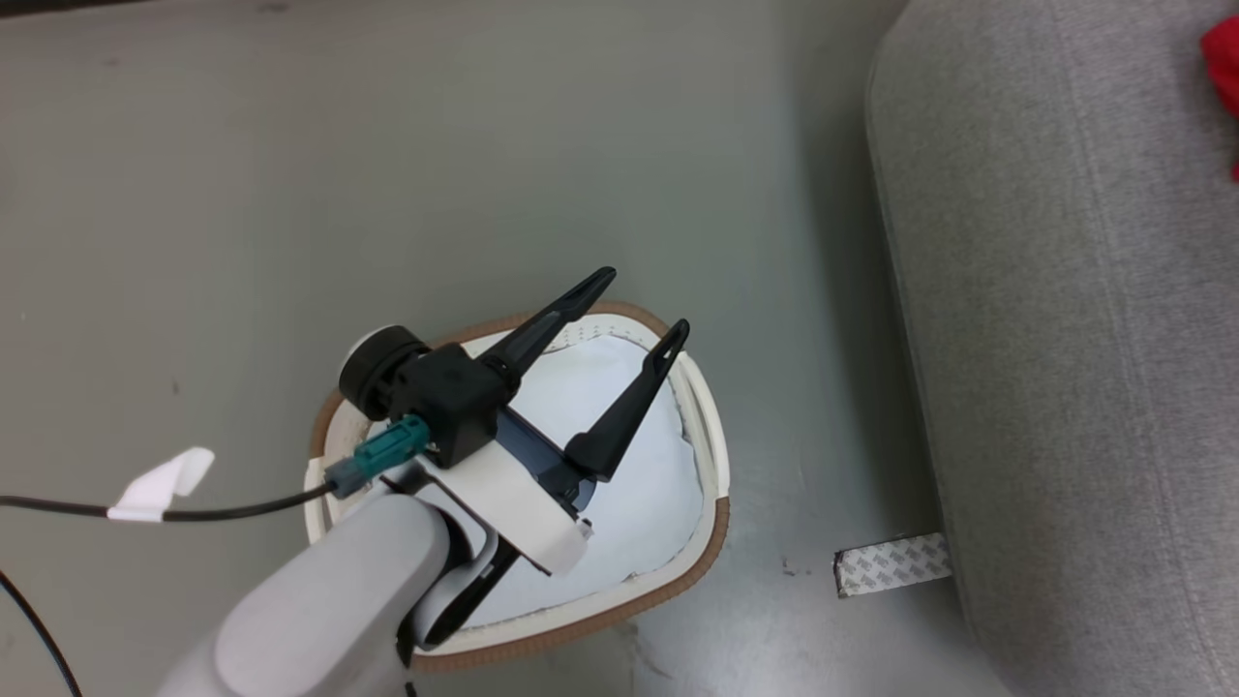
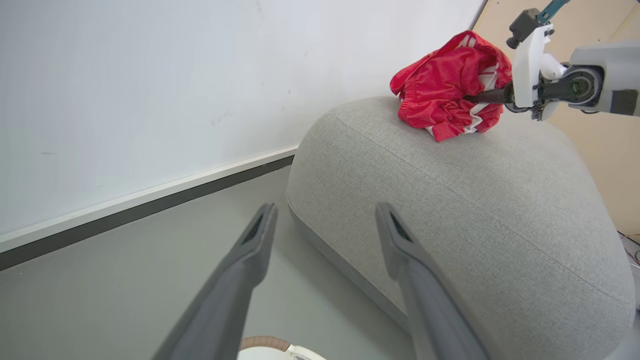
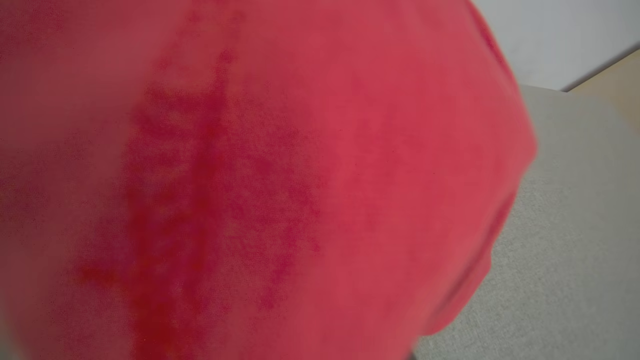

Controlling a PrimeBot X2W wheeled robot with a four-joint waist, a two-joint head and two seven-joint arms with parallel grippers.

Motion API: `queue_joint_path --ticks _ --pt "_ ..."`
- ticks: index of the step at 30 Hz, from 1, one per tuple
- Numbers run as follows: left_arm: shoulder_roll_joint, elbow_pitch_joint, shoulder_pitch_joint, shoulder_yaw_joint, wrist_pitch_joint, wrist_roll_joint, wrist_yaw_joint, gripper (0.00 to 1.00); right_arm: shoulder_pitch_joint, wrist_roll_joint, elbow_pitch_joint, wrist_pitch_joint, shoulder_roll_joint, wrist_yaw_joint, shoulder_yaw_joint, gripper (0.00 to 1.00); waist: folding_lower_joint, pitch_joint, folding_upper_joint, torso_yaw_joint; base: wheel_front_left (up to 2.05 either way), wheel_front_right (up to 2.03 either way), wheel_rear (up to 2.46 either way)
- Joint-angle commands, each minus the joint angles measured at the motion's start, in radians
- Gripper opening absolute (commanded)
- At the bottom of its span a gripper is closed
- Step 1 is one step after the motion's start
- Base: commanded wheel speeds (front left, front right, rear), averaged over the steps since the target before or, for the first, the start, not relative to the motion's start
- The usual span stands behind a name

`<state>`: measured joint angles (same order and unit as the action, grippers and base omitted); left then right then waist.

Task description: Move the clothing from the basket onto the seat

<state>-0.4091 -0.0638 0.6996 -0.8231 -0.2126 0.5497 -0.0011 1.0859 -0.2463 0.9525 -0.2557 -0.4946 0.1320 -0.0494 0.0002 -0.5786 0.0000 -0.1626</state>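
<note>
The red clothing [image 2: 442, 92] sits bunched on top of the light-grey seat [image 2: 450, 210], its lower folds touching the cushion. My right gripper [image 2: 480, 96] reaches into it from the right, fingers slightly apart and buried in the fabric. Red cloth [image 3: 280, 180] presses against the right wrist camera, with the seat [image 3: 575, 240] beside it. A sliver of the clothing [image 1: 1222, 58] shows at the seat's [image 1: 1065, 339] far edge. My left gripper [image 1: 644, 303] hangs open over the basket [image 1: 711, 542], holding nothing. Its open fingers [image 2: 260, 235] point toward the seat.
A plain pale cloth [image 1: 629, 465] lies in the basket. A strip of tape [image 1: 891, 564] is stuck to the grey floor by the seat's base. A black cable with a white tag [image 1: 160, 484] runs at the left. A white wall with a dark baseboard [image 2: 150, 205] stands behind.
</note>
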Motion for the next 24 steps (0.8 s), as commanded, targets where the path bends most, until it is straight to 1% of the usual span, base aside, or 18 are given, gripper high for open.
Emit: queue_joint_path --ticks 1,2,3,7,10,14,19,23,24 --pt "-0.002 -0.004 -0.002 0.002 -0.006 0.007 0.002 1.0 0.006 -0.005 0.009 -0.001 -0.001 -0.002 -0.003 0.42 -0.0002 0.011 0.0 -0.008 0.0 0.0 0.0" --pt "-0.002 -0.006 -0.004 0.004 -0.007 0.01 0.004 1.0 0.007 -0.007 0.012 -0.002 0.001 -0.002 -0.009 0.47 -0.0002 0.018 0.0 -0.011 0.0 0.0 0.0" --pt "-0.003 -0.009 -0.008 0.006 -0.008 0.014 0.006 1.0 0.006 -0.01 0.014 0.002 0.006 -0.002 -0.014 1.0 -0.0002 0.028 0.0 -0.015 0.0 0.0 0.0" --pt "-0.002 -0.024 -0.037 0.013 -0.014 0.032 0.011 1.0 -0.015 -0.006 0.007 0.026 0.014 -0.002 -0.055 1.0 -0.0002 0.095 0.0 -0.033 0.0 0.0 0.0" --pt "0.001 -0.048 -0.074 0.025 -0.023 0.062 0.02 1.0 -0.041 -0.014 -0.007 0.038 0.016 -0.002 -0.103 1.0 -0.0002 0.176 0.0 -0.044 0.0 0.0 0.0" --pt "0.001 -0.067 -0.134 0.058 -0.035 0.103 0.041 1.0 -0.088 -0.038 -0.057 0.043 -0.015 -0.002 -0.187 1.0 -0.0002 0.291 0.0 -0.049 0.0 0.0 0.0" --pt "-0.019 -0.073 -0.215 0.116 -0.045 0.146 0.081 1.0 -0.153 -0.122 -0.186 0.07 -0.05 -0.003 -0.259 1.0 -0.0002 0.411 0.0 -0.044 0.0 0.0 0.0" --pt "-0.036 -0.065 -0.279 0.179 -0.05 0.179 0.12 1.0 -0.24 -0.214 -0.308 0.085 -0.069 -0.003 -0.279 1.0 -0.0002 0.487 0.0 -0.023 0.0 0.0 0.0" --pt "-0.036 -0.065 -0.279 0.179 -0.05 0.179 0.12 1.0 -0.24 -0.214 -0.308 0.085 -0.069 -0.003 -0.279 1.0 -0.0002 0.487 0.0 -0.023 0.0 0.0 0.0"
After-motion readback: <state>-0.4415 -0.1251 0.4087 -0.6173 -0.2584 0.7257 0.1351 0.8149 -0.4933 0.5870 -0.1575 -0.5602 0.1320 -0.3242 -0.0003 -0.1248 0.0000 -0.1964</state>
